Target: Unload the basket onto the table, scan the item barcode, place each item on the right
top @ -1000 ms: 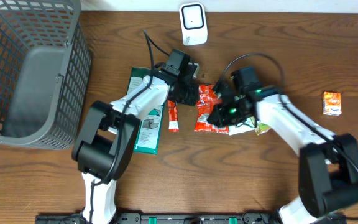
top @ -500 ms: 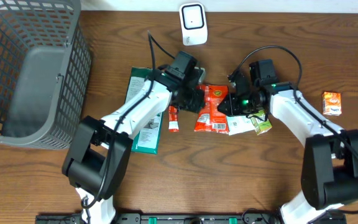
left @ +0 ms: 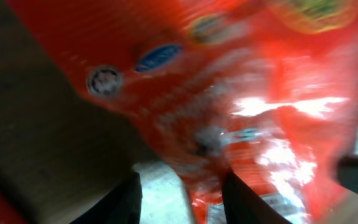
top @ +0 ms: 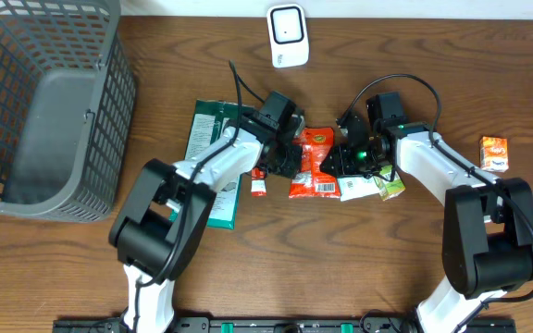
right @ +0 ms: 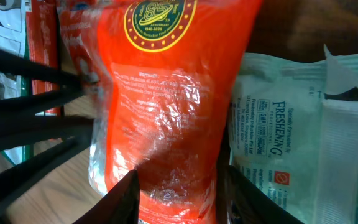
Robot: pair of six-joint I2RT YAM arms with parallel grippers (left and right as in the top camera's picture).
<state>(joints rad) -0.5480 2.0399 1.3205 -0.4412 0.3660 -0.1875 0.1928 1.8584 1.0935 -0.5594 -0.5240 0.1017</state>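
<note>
Overhead: red pouch (top: 315, 159) lies flat on the table (top: 248, 277), white scanner (top: 286, 35) well apart; left wrist: left pincer (left: 182, 186) half spread at blurred red film, grip I cannot tell; right wrist: right pincer (right: 179, 183) parted over the pouch, unclamped; pickup seems in hand, next needs a firm hold, barcode turned towards the scanner

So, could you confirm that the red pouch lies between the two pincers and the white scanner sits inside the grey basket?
Not quite: the white scanner stands on the table, outside the grey basket. The red pouch does lie between the left pincer and right pincer, as the overhead view shows.
</note>
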